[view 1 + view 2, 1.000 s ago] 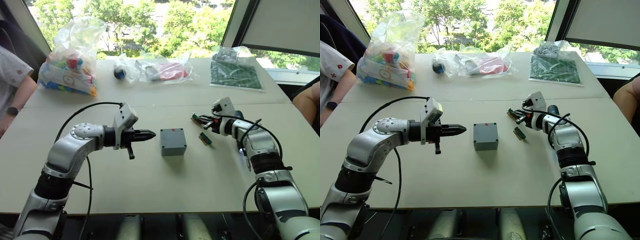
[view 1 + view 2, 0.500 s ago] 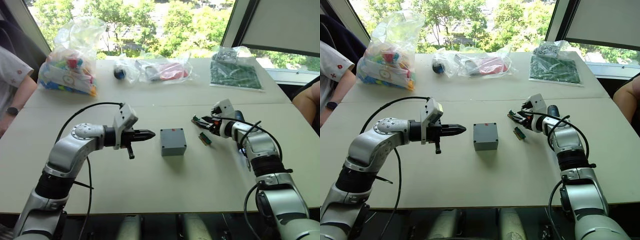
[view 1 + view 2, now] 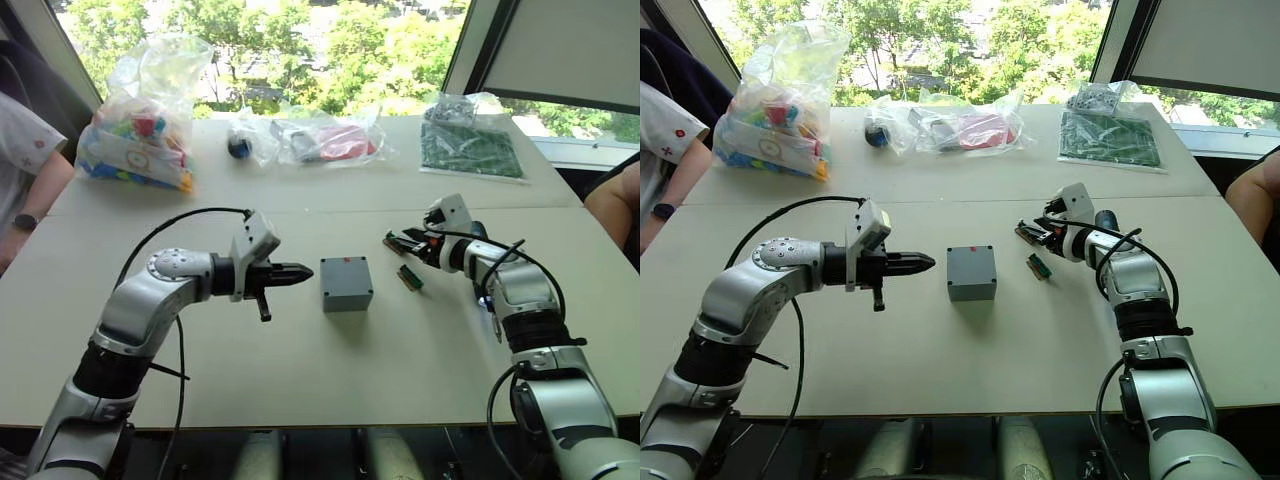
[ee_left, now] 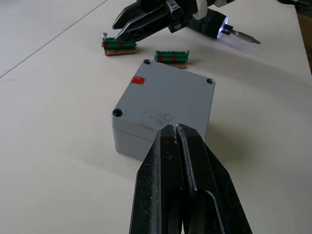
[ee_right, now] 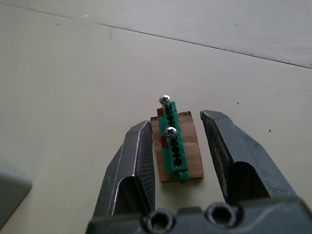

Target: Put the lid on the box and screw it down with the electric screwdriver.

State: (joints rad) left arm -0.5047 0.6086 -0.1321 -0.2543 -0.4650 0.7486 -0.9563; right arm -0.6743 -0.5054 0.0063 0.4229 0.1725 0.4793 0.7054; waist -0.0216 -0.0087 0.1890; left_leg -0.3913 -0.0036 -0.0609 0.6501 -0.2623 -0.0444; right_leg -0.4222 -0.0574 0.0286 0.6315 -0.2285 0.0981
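**Lidded box mid-table, end effectors either side**

The box (image 3: 346,284), lid (image 4: 168,94) on, sits mid-table (image 3: 300,380). Left end effector (image 3: 297,271), clenched, hovers at its 9 o'clock. Right end effector (image 5: 178,141), released, straddles a green connector (image 5: 173,146) at 2 o'clock

Strong daylight comes through the windows (image 3: 300,50) behind the table (image 3: 970,400), where the trees outside are bright green. The pale tabletop is evenly bright, with soft shadows under the box (image 3: 346,283) and the arms. In the left wrist view the electric screwdriver (image 4: 214,27) shows a small bluish-white glow near its bit, and the close black fingers (image 4: 185,195) look slightly soft.
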